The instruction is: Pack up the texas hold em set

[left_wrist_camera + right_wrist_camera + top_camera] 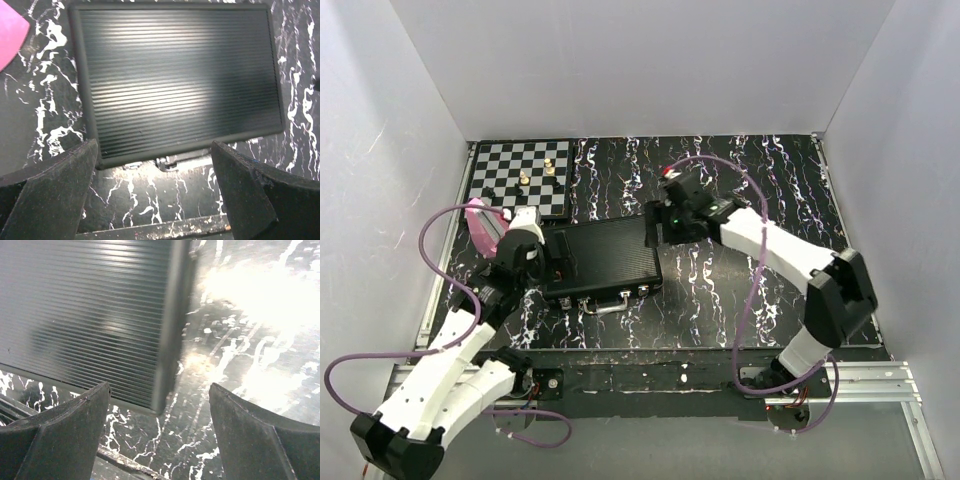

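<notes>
The closed briefcase (605, 258) is lying flat on the marbled table (740, 290), with its silver latches (585, 300) facing the near edge. The left gripper (154, 150) is hovering over the case's left end, fingers spread wide and gripping nothing. The right gripper (159, 390) is hanging at the far right corner, also released and empty.
</notes>
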### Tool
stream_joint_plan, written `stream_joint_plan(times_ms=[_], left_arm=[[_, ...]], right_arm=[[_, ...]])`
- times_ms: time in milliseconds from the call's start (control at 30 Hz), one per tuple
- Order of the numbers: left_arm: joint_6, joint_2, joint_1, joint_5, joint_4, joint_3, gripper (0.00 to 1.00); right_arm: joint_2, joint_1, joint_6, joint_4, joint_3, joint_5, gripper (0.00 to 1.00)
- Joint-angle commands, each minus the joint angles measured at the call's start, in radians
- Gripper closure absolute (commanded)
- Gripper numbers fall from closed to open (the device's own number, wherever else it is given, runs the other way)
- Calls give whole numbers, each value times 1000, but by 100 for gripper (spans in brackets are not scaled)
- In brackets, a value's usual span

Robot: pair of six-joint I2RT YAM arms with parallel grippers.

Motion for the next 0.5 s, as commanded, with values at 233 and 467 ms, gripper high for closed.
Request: stream_joint_plan(times_ms=[233, 467], left_arm=[[109, 105, 325, 175, 97, 90, 2], [139, 26, 433, 126, 97, 128, 2]], right_arm=[[-303, -344, -29, 44, -243, -122, 13], [-581, -563, -64, 20, -350, -96, 12]])
